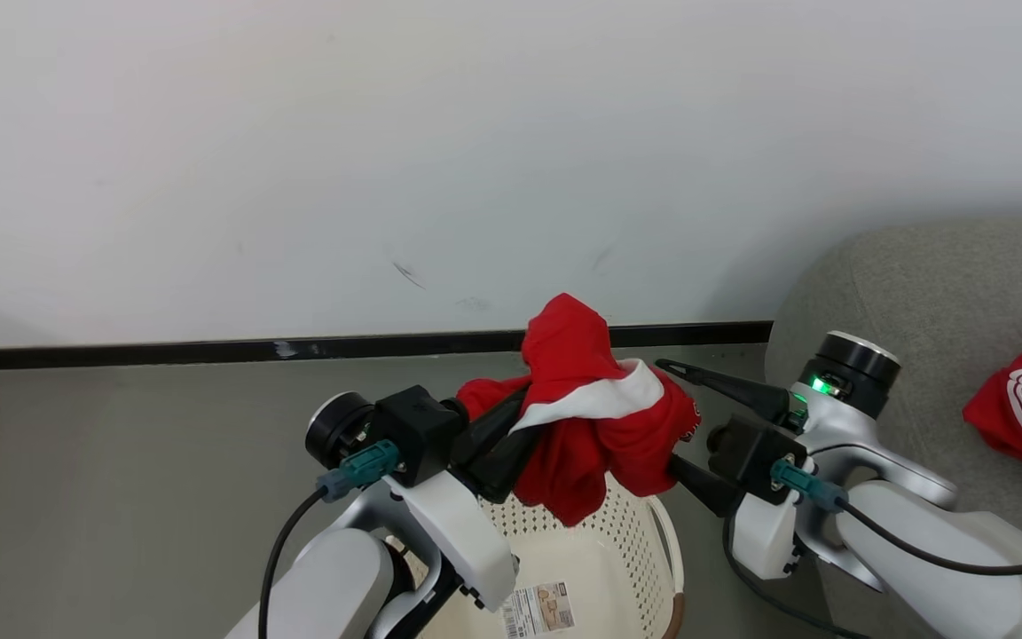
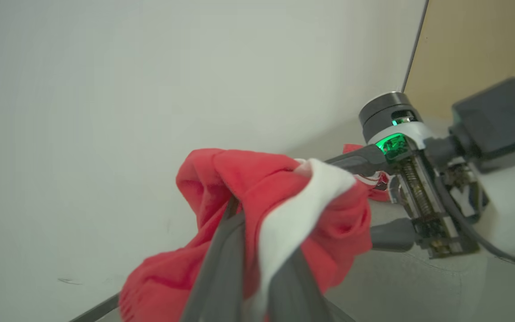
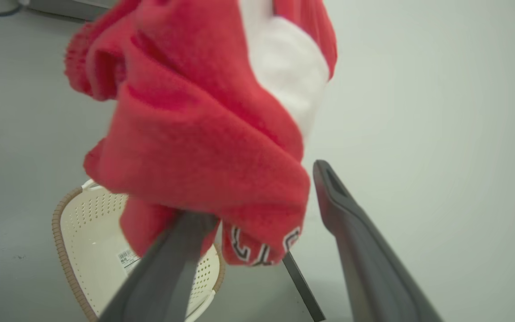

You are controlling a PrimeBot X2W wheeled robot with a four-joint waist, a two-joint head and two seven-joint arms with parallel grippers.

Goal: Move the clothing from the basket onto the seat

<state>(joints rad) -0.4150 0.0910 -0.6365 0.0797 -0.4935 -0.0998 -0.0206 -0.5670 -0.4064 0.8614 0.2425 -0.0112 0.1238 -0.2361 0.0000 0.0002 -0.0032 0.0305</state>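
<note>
Now garment (image 1: 591, 417) in L gripper (image 1: 498, 439)

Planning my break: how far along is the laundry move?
Done: one red garment lies on the seat. In hand: the second garment hangs from the shut left claw above the basket, right claw open beside it. Left: carry it to the seat; the basket looks empty.

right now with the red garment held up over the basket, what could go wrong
The left claw pinches only one bunch of the red garment; it could slip into the basket. The open right claw sits against the hanging folds, so it might snag them on the way to the seat.
</note>
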